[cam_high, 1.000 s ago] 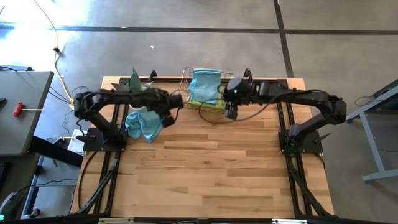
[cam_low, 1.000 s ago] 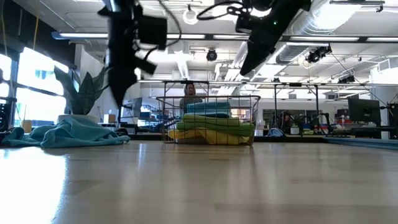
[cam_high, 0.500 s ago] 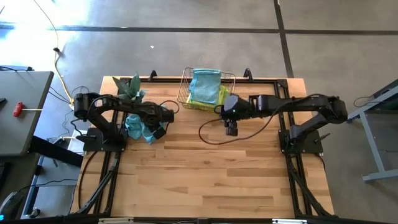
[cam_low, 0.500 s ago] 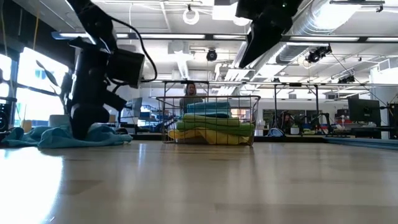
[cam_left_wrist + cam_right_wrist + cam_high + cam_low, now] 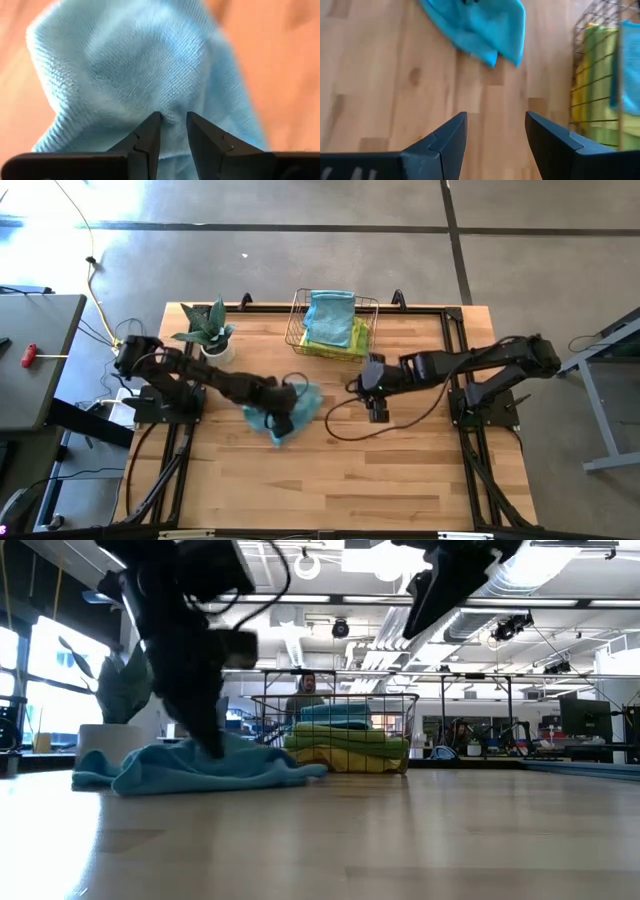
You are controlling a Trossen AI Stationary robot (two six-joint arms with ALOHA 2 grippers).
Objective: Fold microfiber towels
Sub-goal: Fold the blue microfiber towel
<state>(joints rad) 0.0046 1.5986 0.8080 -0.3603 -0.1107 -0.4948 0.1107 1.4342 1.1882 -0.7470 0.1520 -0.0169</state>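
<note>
A teal towel [image 5: 292,413] lies crumpled on the wooden table, left of its middle; it also shows in the low view [image 5: 200,769]. My left gripper [image 5: 281,420] stands over it, shut on a pinch of the cloth [image 5: 173,125]. My right gripper [image 5: 378,413] hangs open and empty above the bare table to the towel's right [image 5: 496,131]. A wire basket [image 5: 372,317] at the far edge holds folded teal, lime green and yellow towels [image 5: 340,738]. My left gripper pinches a raised fold of the teal towel [image 5: 170,111] between its two fingertips. The fingers come down on it from above [image 5: 208,735]. The towel lies bunched and slack on the table around the fingers; how many layers are caught, I cannot tell.
A potted plant [image 5: 207,332] in a white pot stands at the far left. The right arm's black cable [image 5: 345,415] loops over the table between the two grippers. Bare wood [image 5: 340,480] stretches toward the near edge.
My left gripper has come down from beside the plant onto the teal towel and gone toward the table's middle and near edge; the towel has slid along the table with it, still bunched. My right gripper has gone from beside the basket toward the near edge.
</note>
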